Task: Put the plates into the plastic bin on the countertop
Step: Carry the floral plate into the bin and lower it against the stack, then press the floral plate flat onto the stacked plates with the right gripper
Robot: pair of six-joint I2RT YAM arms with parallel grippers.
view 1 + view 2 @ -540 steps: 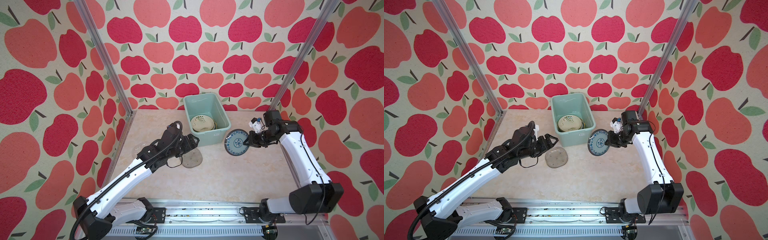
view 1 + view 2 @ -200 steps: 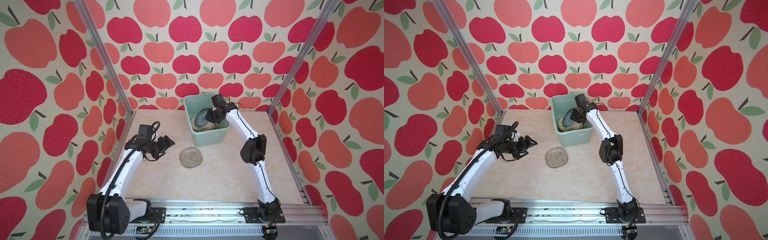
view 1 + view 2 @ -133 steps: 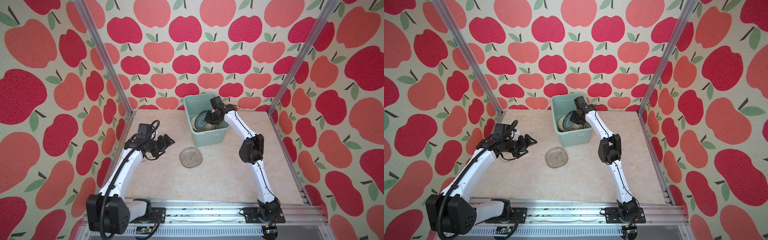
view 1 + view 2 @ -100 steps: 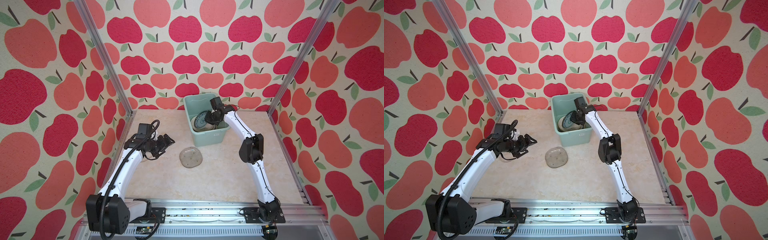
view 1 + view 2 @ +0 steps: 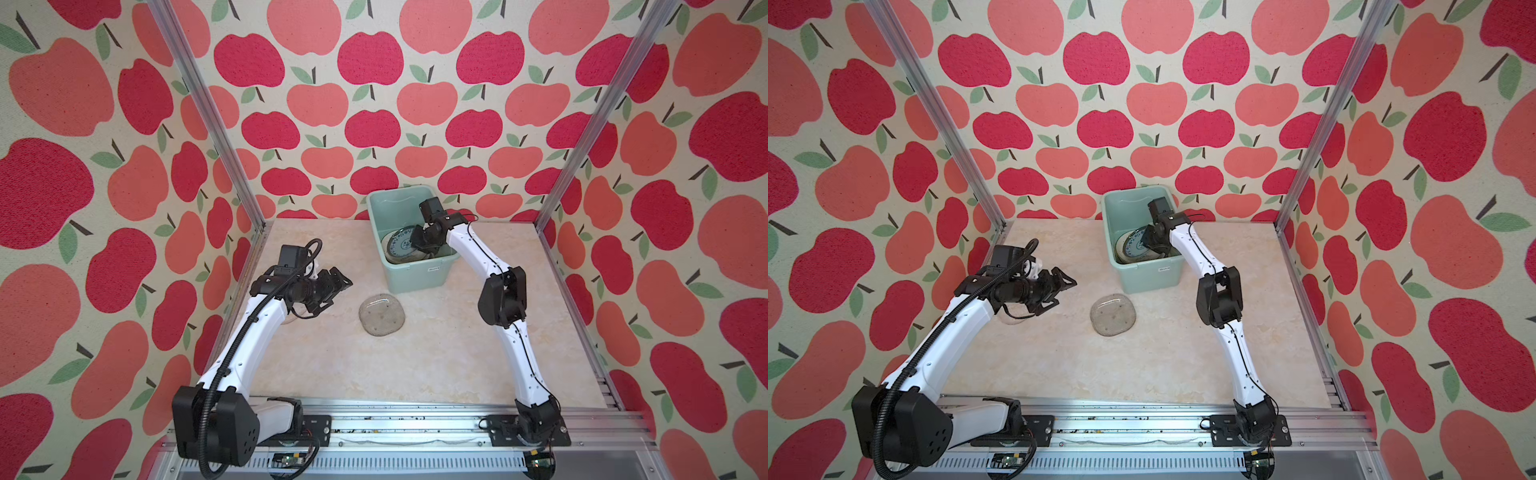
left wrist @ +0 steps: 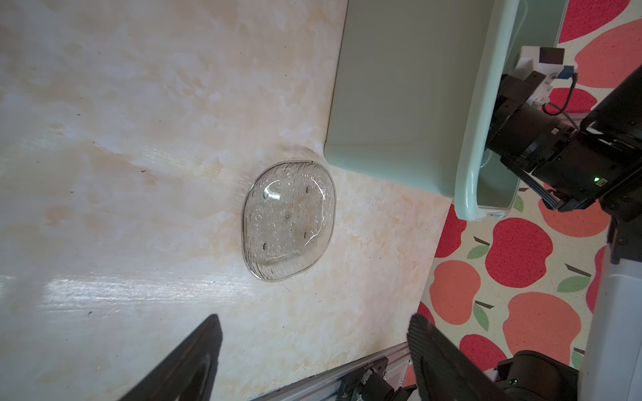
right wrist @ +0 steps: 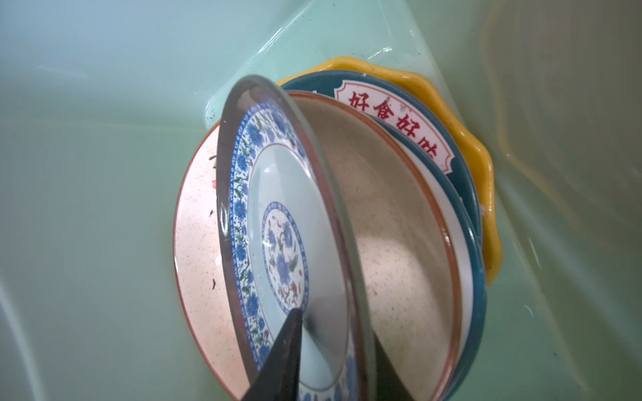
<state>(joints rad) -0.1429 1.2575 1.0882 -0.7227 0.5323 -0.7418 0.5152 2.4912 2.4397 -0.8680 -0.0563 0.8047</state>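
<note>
The mint-green plastic bin [image 5: 415, 276] [image 5: 1150, 276] [image 6: 399, 86] stands at the back of the countertop [image 5: 415, 365]. Inside it my right gripper [image 5: 417, 245] [image 5: 1148, 245] [image 7: 335, 323] has its jaws parted on either side of the rim of a blue-patterned plate [image 5: 399, 245] [image 7: 278, 225], which stands tilted on edge. That plate leans on a stack: a cream plate [image 7: 399, 225], a dark-rimmed plate with red characters [image 7: 399, 118] and a yellow scalloped plate [image 7: 479, 166]. A clear glass plate [image 5: 382, 314] [image 5: 1113, 314] [image 6: 288, 222] lies before the bin. My left gripper [image 5: 340, 294] [image 5: 1065, 295] [image 6: 314, 319] hovers open and empty to its left.
Apple-patterned walls and aluminium posts [image 5: 569, 145] close in the countertop on three sides. The arm bases sit on a rail [image 5: 395, 424] along the front edge. The right arm's elbow [image 5: 503, 299] hangs over the counter to the right of the bin.
My right gripper has loosened its jaws round the blue-patterned plate inside the bin, and the plate has settled lower against the stack. The left arm has stayed put.
</note>
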